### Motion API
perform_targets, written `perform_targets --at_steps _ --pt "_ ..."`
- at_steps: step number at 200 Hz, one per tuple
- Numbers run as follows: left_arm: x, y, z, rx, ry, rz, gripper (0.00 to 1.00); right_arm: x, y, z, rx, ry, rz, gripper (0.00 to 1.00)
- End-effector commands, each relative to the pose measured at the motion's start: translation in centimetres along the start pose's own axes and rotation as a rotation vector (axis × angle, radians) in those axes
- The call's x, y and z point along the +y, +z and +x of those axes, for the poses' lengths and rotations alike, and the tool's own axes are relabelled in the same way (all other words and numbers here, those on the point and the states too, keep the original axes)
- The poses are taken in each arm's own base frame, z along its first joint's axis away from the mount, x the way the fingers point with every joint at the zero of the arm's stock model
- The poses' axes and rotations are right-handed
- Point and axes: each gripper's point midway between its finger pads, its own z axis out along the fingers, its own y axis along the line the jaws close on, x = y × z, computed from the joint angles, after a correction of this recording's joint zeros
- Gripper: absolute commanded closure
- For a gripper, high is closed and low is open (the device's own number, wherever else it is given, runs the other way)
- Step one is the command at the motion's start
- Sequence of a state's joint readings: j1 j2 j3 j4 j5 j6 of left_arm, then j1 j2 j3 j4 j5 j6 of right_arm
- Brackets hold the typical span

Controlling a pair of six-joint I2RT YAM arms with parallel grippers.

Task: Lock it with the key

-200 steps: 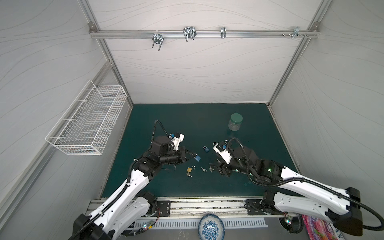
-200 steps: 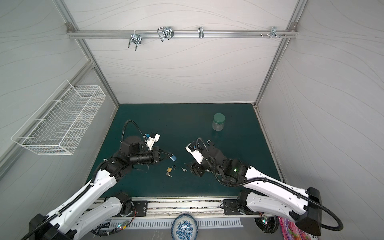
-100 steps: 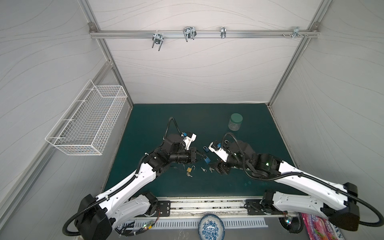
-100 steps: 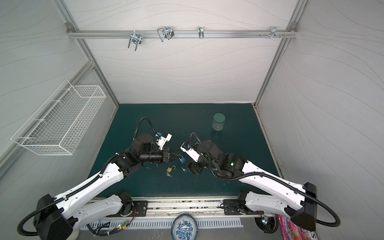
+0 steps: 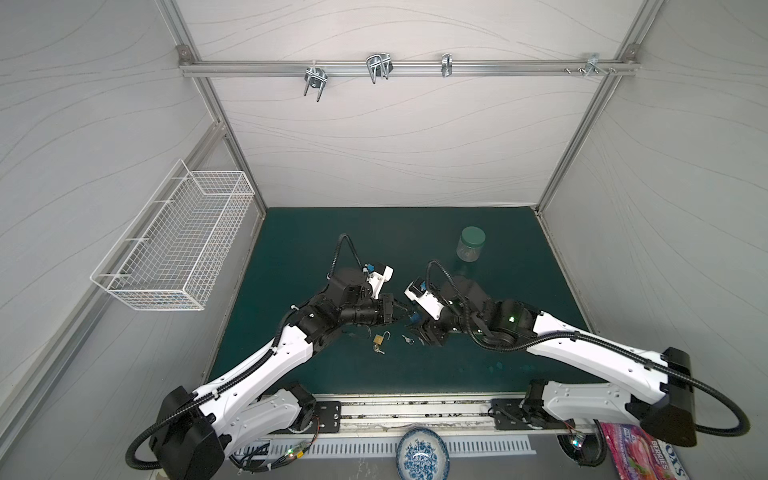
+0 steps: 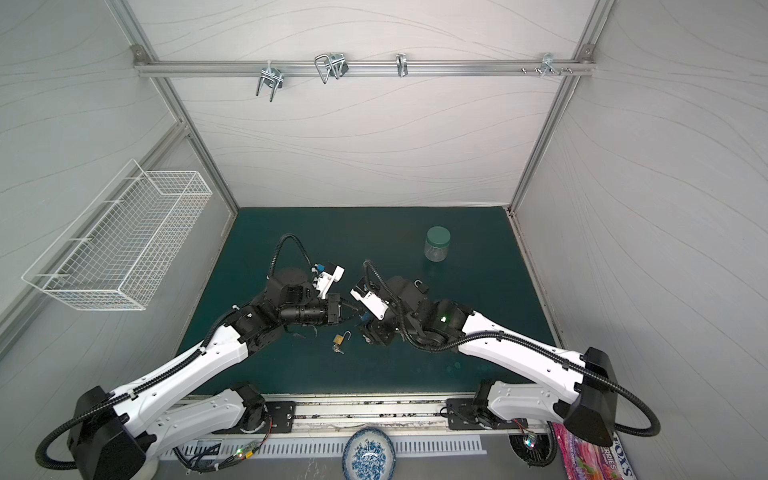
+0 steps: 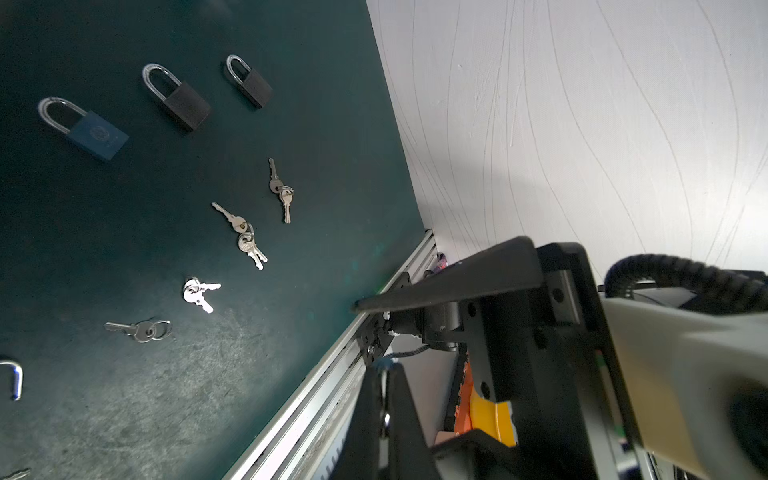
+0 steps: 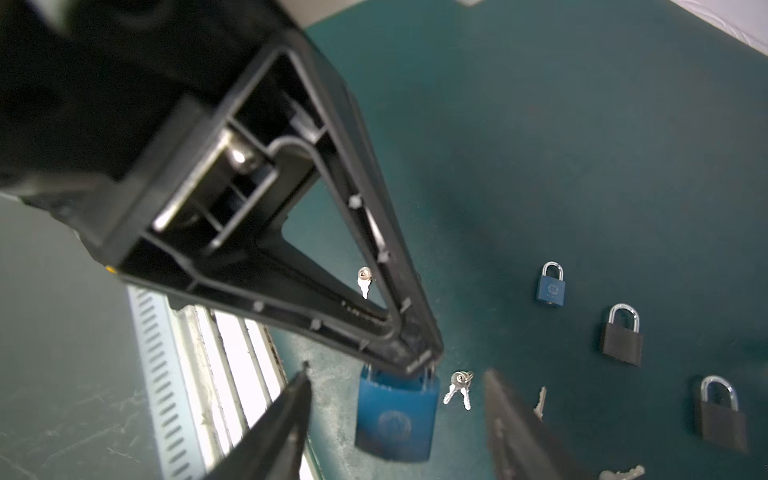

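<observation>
With jaws shut on its shackle, the left gripper (image 8: 419, 360) presents the blue metal padlock (image 8: 395, 415) between the parted jaws of the right gripper (image 8: 397, 370), likely for a steadier hold.

The pink packet (image 5: 636, 453) reads "BERRIES"; the round emblem on the blue padlock (image 8: 395, 419) is illegible.

Blue padlock (image 8: 395, 415), seemingly brass padlock (image 5: 378, 338)

Matt blue padlock (image 8: 395, 419), bright polished metal keys (image 7: 248, 245) — scuffed, dull green table mat (image 7: 104, 415)
</observation>
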State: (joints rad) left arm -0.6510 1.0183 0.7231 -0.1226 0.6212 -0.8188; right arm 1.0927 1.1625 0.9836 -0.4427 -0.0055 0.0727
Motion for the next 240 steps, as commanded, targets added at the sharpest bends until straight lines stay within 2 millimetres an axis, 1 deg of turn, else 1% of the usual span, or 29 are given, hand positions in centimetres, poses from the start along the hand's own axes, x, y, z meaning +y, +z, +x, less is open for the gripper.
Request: perform_targets --at_steps 1,37,60,88,103,138,155,160,168,187,201,209,213,216,222,240 --pt "-2.4 -0.2 -1.2 -0.033 0.065 0.063 1.0 0.5 -0.5 -1.5 -0.048 0.006 -0.02 0.42" --pt "-2.2 -0.3 -1.1 -0.036 0.066 0.052 1.0 0.3 -0.8 -1.9 -0.069 0.004 -0.013 0.5" --pt "-2.2 -0.4 -1.2 -0.045 0.071 0.047 1.0 0.4 -0.7 -1.8 -0.061 0.006 -0.016 0.55" --pt "-2.4 -0.4 -1.2 -0.042 0.074 0.054 1.0 0.3 -0.3 -1.3 -0.049 0.009 -0.015 0.66" --pt "-2.3 -0.5 -1.2 -0.045 0.077 0.05 1.0 0.3 -0.5 -1.4 -0.052 0.009 -0.018 0.71" --pt "-2.3 -0.9 -1.0 -0.055 0.086 0.044 1.0 0.4 -0.9 -1.5 -0.076 0.021 -0.023 0.9" --pt "-2.2 -1.5 -1.4 -0.083 0.102 0.013 1.0 0.3 -1.1 -1.3 -0.078 0.024 -0.016 0.98" --pt "-2.2 -1.8 -1.5 -0.091 0.11 -0.003 0.94 0.3 -1.1 -1.2 -0.079 0.024 -0.015 1.0" --pt "-2.1 -2.3 -1.8 -0.109 0.124 -0.035 0.85 0.1 -1.2 -1.1 -0.082 0.026 -0.008 1.0" --pt "-1.6 -3.5 -2.5 -0.158 0.138 -0.102 0.56 0.0 -1.4 -0.9 -0.076 0.028 -0.001 1.0" --pt "-1.1 -4.2 -3.1 -0.185 0.123 -0.125 0.41 -0.1 -1.4 -0.7 -0.073 0.028 0.001 1.0" --pt "-0.7 -4.6 -3.5 -0.2 0.104 -0.134 0.34 -0.2 -1.3 -0.6 -0.071 0.03 0.005 1.0" --pt "-0.3 -4.8 -3.7 -0.207 0.092 -0.14 0.22 -0.2 -1.3 -0.6 -0.07 0.031 0.006 1.0" --pt "0.0 -4.9 -3.8 -0.212 0.084 -0.146 0.16 -0.3 -1.2 -0.6 -0.068 0.034 0.007 1.0" --pt "0.7 -5.2 -4.1 -0.224 0.059 -0.159 0.12 -0.4 -1.1 -0.4 -0.062 0.038 0.01 1.0" --pt "3.3 -5.8 -4.6 -0.256 -0.008 -0.202 0.11 -1.1 -0.3 0.3 -0.03 0.068 0.024 1.0"
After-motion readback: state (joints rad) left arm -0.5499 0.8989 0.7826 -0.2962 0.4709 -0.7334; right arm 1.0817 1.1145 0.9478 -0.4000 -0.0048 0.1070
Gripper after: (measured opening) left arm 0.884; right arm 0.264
